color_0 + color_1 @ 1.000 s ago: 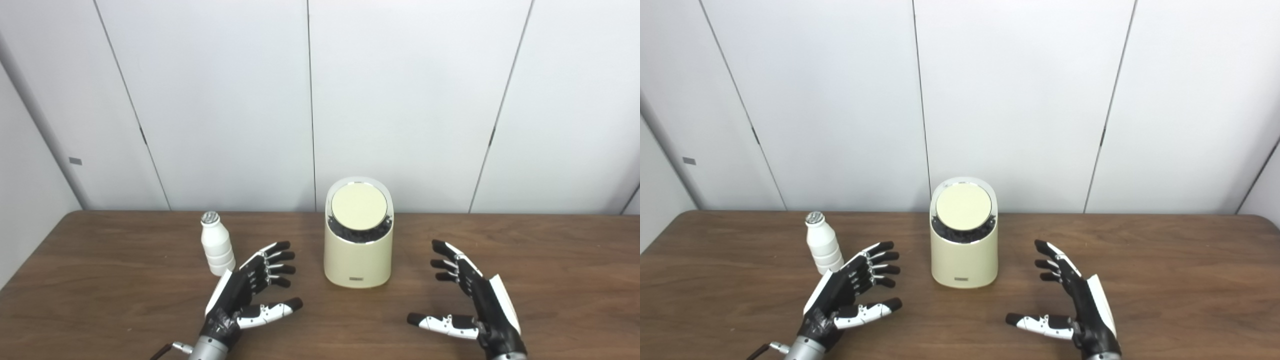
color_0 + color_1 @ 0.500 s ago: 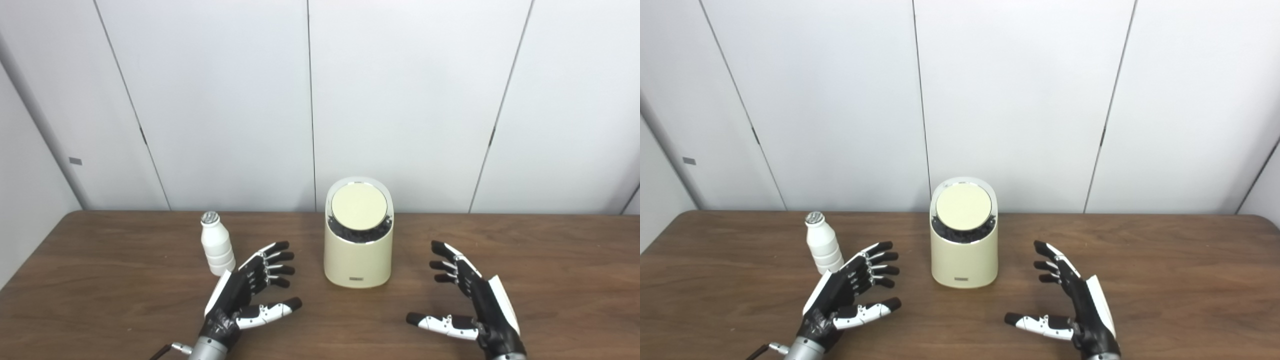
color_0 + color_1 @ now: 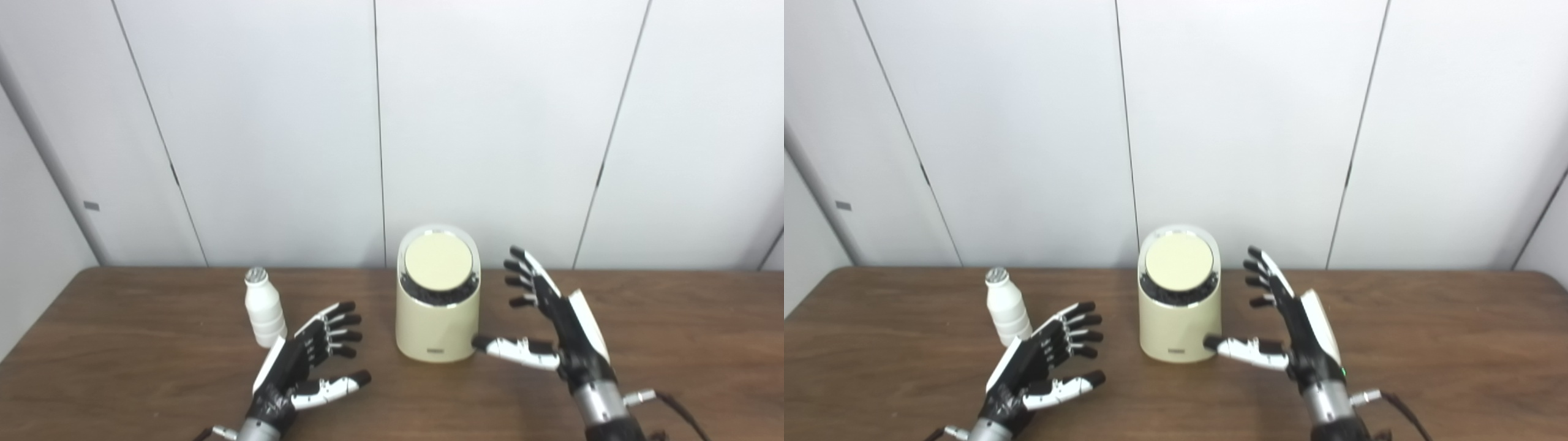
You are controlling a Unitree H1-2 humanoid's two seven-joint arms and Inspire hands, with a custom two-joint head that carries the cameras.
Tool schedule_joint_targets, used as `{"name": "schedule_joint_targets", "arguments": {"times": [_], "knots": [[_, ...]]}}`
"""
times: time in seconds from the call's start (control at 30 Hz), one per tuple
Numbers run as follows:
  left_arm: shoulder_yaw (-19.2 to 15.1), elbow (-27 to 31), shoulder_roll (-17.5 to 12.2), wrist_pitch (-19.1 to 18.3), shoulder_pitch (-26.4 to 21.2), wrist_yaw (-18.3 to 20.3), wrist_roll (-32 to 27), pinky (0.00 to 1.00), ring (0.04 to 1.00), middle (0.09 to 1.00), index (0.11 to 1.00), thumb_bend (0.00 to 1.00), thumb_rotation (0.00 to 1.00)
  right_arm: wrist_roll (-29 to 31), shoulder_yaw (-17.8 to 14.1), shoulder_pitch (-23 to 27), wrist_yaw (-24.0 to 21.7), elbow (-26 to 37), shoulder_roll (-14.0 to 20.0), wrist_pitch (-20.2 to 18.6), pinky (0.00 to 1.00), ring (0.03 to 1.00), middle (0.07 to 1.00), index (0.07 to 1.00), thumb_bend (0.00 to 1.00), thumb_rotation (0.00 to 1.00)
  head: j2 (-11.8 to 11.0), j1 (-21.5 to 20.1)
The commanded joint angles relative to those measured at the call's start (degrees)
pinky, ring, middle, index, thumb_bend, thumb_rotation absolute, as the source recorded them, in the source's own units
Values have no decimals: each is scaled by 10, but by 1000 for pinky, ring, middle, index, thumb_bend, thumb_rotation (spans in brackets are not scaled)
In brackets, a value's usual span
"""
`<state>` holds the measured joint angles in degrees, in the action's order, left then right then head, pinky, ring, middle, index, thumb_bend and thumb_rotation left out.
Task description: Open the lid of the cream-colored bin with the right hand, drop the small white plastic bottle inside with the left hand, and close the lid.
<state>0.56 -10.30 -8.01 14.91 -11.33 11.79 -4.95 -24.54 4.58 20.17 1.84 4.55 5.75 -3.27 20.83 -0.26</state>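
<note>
Count: two hands, one bin, one bottle.

Right hand (image 3: pixel 566 324): fingers (image 3: pixel 525 283) spread apart, holding nothing, raised just right of the bin (image 3: pixel 436 321), with their tips about level with the lid (image 3: pixel 438 261). Thumb reaches left to the bin's lower right wall (tip overlaps it in the right eye view; can't tell if it's actual contact).

Left hand (image 3: pixel 303 361): fingers (image 3: pixel 334 327) also apart, empty, low over the tabletop (image 3: pixel 122 367), palm turned toward the bin. Not touching anything.

Bottle (image 3: pixel 264 308): white, ribbed, silver cap, upright on the tabletop just behind and left of the left hand, well left of the bin.

Bin: cream, upright, mid-tabletop between the two hands, round lid on top, tilted to face the cameras.
</note>
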Motion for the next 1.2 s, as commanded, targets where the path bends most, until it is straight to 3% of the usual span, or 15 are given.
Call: {"name": "schedule_joint_targets", "arguments": {"times": [0.0, 0.07, 0.3, 0.5, 0.67, 0.87, 0.97, 1.1, 1.17], "knots": [[-2, -1, -2, 26, -17, 2, -5, 657, 742, 812, 865, 717, 47, -16, 2, 32, -5, 30, 0, -30, 736, 872, 901, 961, 786, 410, 0, -2], [-2, -4, -3, 29, -18, 3, -5, 658, 742, 812, 869, 713, 50, -29, 5, 49, -7, 37, 0, -54, 783, 898, 923, 962, 779, 403, 1, -4], [-1, -16, -3, 40, -22, 7, -7, 646, 737, 810, 872, 709, 55, -59, 18, 94, 1, 26, -3, -90, 768, 918, 984, 943, 776, 359, -3, -6], [-1, -21, 0, 42, -24, 7, -10, 647, 731, 805, 865, 722, 55, -89, 30, 138, 1, 0, 1, -120, 764, 945, 1000, 935, 809, 385, -4, -2], [-1, -21, 1, 42, -23, 4, -7, 647, 730, 802, 864, 719, 43, -116, 45, 167, 7, -32, 8, -124, 745, 937, 992, 934, 829, 402, -4, -1], [0, -19, 3, 41, -22, 4, -8, 646, 732, 806, 870, 708, 42, -147, 65, 187, 19, -76, 16, -114, 834, 948, 978, 972, 877, 526, -3, 2], [-1, -16, 4, 37, -23, 3, -7, 649, 734, 807, 869, 711, 51, -152, 70, 194, 25, -92, 17, -111, 781, 929, 969, 979, 912, 521, 0, 2], [0, -15, 4, 40, -23, 0, -2, 650, 735, 806, 869, 714, 68, -154, 74, 195, 28, -104, 14, -112, 628, 900, 988, 999, 952, 490, 0, 4], [1, -16, 4, 43, -23, -1, 0, 650, 736, 807, 868, 713, 71, -159, 77, 194, 33, -107, 13, -112, 609, 899, 995, 1000, 954, 481, -2, 6]]}}
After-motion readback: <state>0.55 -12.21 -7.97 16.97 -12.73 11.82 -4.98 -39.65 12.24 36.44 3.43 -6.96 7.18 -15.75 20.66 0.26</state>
